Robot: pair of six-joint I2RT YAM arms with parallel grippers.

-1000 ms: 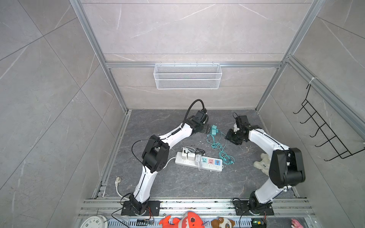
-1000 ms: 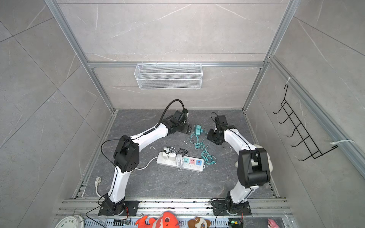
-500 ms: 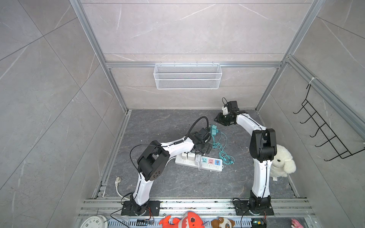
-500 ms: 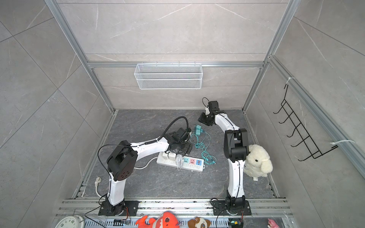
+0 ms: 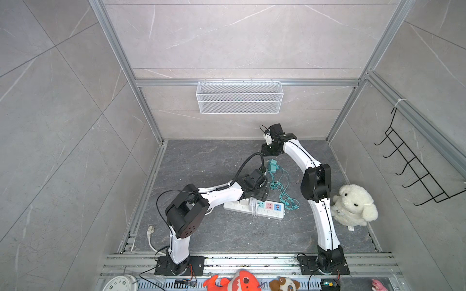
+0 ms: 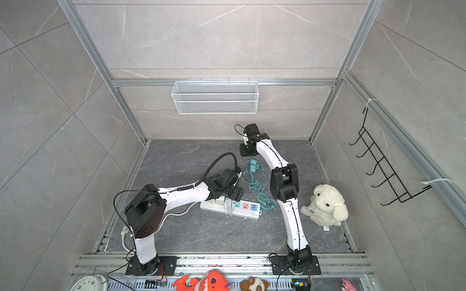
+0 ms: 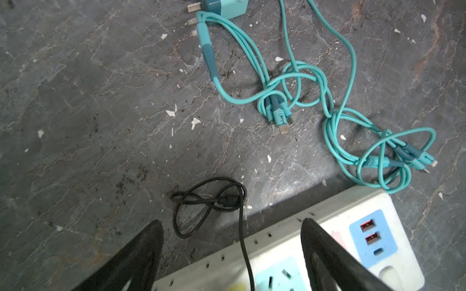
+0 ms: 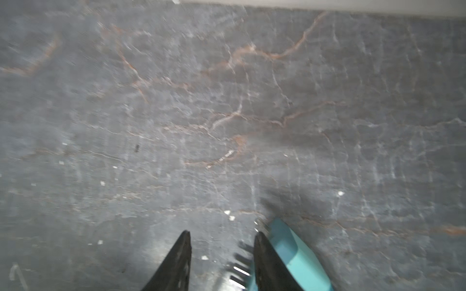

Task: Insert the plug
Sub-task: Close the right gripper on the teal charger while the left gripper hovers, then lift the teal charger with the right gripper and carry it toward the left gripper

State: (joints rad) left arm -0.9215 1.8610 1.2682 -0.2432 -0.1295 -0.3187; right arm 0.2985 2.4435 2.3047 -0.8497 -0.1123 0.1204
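The left gripper (image 7: 230,221) stood wide open and held nothing; in the left wrist view its fingers (image 7: 317,241) straddled the edge of the strip (image 7: 274,239), with a black cord (image 7: 209,199) running between them. In both top views this gripper (image 5: 262,194) hung over the strip (image 5: 237,207) near the middle of the floor (image 5: 201,161). The right gripper (image 8: 222,233) was set to a narrow gap and clamped nothing; bare floor (image 8: 227,100) showed between its fingers (image 8: 262,254). The plug (image 8: 290,247), teal, lay on the floor just outside one finger, below it and clear of it. Blurred metal prongs showed low in the gap. In a top view the plug (image 6: 253,165) lay between the right gripper (image 6: 245,151) and the strip (image 6: 216,205), well apart from its sockets. Its teal cable (image 7: 297,68) trailed in loose loops toward the strip's end.
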